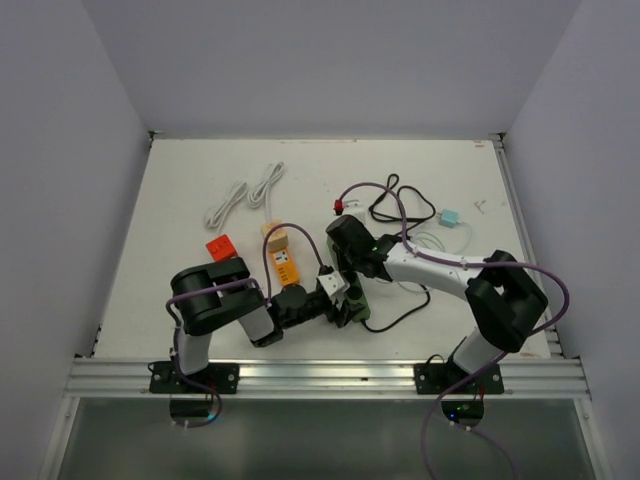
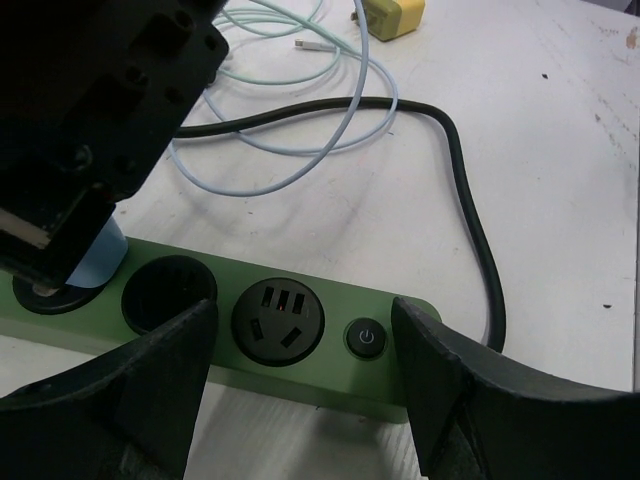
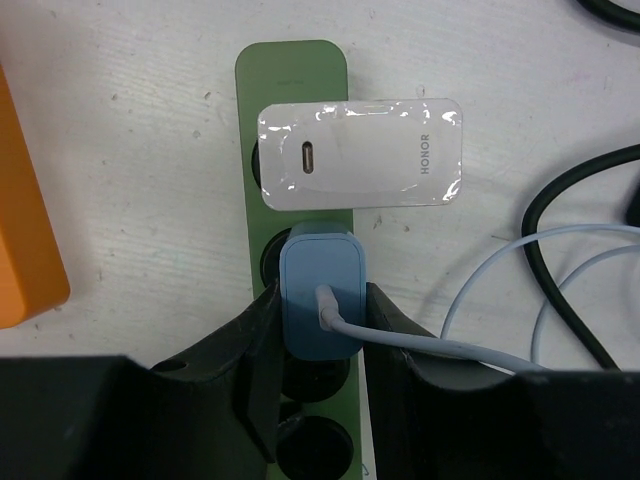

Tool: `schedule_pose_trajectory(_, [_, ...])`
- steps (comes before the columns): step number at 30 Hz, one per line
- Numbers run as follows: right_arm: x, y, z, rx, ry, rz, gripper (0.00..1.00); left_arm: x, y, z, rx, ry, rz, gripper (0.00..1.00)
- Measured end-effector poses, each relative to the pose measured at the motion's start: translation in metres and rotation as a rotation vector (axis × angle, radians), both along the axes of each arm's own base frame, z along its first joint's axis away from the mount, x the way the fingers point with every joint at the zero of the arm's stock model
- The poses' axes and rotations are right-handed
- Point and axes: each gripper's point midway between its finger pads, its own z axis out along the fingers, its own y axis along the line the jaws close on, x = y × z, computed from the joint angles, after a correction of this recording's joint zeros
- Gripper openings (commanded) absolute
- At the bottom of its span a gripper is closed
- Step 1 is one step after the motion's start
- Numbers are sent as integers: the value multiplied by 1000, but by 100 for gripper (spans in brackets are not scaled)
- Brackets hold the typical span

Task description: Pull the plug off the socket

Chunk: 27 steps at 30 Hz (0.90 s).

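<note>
Right gripper (image 3: 322, 335): fingers clamped on both sides of the blue plug (image 3: 320, 290). The plug is seated in a socket of the green power strip (image 3: 290, 70), just beside a white charger (image 3: 360, 155). Left gripper (image 2: 305, 375): fingers apart, over the strip's switch end.

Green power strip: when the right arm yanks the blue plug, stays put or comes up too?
Probably lifts: the green power strip looks slim and light, and the right gripper clamps only the blue plug. The left gripper sits open over the switch end, so pressing down there should hold it. Its black cord looks stiff and may nudge it sideways.
</note>
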Motion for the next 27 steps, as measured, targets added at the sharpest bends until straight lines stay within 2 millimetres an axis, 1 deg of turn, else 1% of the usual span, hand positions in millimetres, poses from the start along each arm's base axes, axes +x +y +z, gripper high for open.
schedule_pose_trajectory(7, [1, -7, 0, 145, 47, -52, 0, 1, -1, 5, -52, 62, 32, 76])
schedule_pose_trajectory(10, [0, -10, 1, 169, 57, -62, 0, 1, -2, 7, -77, 91, 44, 76])
schedule_pose_trajectory(17, [-1, -9, 1, 150, 51, -49, 0, 1, -3, 7, -112, 135, 58, 75])
schedule_pose_trajectory(24, [-3, -2, 1, 45, 23, -34, 0, 1, -6, 6, -152, 182, 71, 75])
schedule_pose_trajectory(27, [-3, -2, 1, 25, 17, -34, 0, 2, -6, 7, -161, 192, 76, 75])
